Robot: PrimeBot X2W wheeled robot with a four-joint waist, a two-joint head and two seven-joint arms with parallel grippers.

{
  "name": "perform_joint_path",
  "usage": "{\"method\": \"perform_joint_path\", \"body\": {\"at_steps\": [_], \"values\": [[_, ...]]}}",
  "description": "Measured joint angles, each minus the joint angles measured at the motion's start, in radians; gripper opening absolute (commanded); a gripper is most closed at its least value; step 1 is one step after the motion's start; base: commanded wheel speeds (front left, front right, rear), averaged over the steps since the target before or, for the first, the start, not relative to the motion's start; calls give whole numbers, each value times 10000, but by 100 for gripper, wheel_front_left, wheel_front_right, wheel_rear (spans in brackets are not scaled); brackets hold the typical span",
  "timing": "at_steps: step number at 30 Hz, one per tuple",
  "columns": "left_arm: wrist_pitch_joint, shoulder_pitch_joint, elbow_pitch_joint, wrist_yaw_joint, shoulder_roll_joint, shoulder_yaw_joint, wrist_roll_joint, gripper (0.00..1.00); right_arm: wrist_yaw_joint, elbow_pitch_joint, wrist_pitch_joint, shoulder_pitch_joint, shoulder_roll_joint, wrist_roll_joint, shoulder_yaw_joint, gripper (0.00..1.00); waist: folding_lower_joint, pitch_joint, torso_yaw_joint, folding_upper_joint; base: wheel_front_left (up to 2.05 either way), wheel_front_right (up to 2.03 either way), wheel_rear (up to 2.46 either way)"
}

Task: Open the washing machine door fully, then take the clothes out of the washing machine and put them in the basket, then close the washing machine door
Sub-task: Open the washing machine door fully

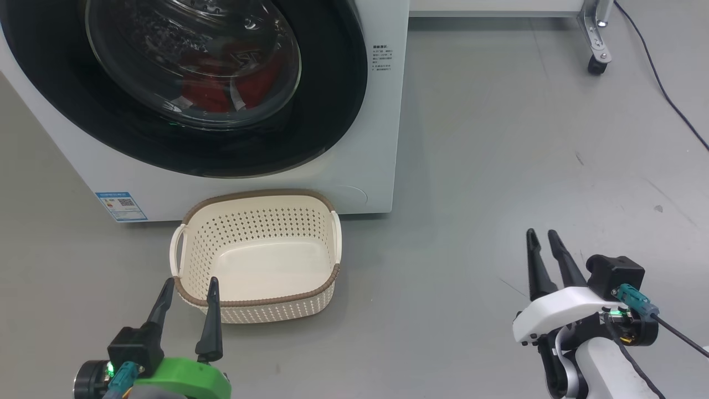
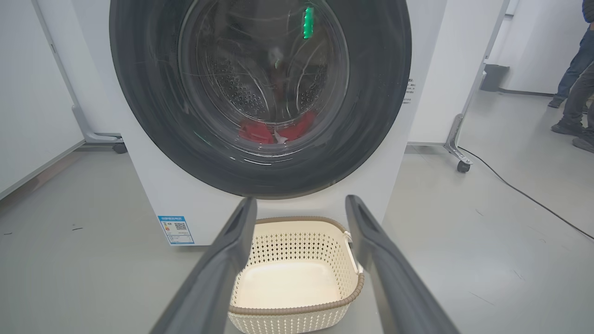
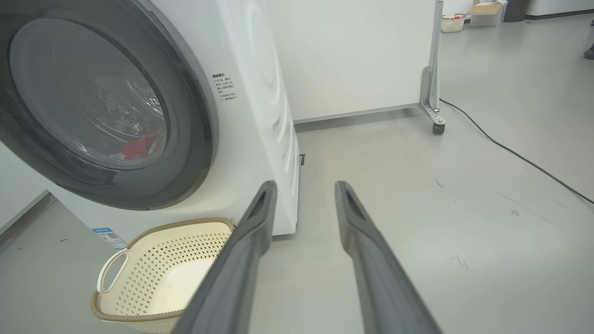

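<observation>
The white washing machine (image 1: 365, 138) (image 2: 431, 93) (image 3: 250, 93) stands at the upper left with its black-rimmed glass door (image 1: 332, 111) (image 2: 376, 93) (image 3: 195, 130) shut. Red clothes (image 1: 213, 91) (image 2: 255, 132) (image 3: 134, 148) lie inside the drum behind the glass. The cream basket (image 1: 260, 302) (image 2: 297, 311) (image 3: 139, 315) sits empty on the floor right in front of the machine. My left gripper (image 1: 190, 284) (image 2: 300, 204) hovers open at the basket's near rim. My right gripper (image 1: 541, 234) (image 3: 304, 185) is open over bare floor, well to the right of the basket.
A wheeled partition leg (image 1: 597, 39) (image 3: 434, 106) stands at the back right, with a black cable (image 1: 664, 88) (image 3: 510, 153) trailing across the grey floor. A person's legs (image 2: 575, 79) show far right in the left wrist view. A small basket and box (image 3: 468, 16) sit far back.
</observation>
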Motion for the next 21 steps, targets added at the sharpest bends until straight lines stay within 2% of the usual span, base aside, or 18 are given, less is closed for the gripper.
{"method": "perform_joint_path", "body": {"at_steps": [5,14,18,21], "values": [[0,-11,-35,0,-2,-29,0,100,25,-115,-13,-12,10,52,-136,0,0,116,24,0,0,0,0],[0,-383,-259,0,-10,-244,-77,100,562,-378,21,-304,284,1521,-763,0,0,540,177,0,0,0,0],[0,-428,-320,0,-15,-391,-146,100,965,-577,430,-453,673,3689,-1622,0,0,800,293,0,0,0,0],[0,-542,-326,0,-15,-541,-146,100,1080,-663,834,-679,740,5022,-2105,0,0,1033,396,0,0,0,0]]}}
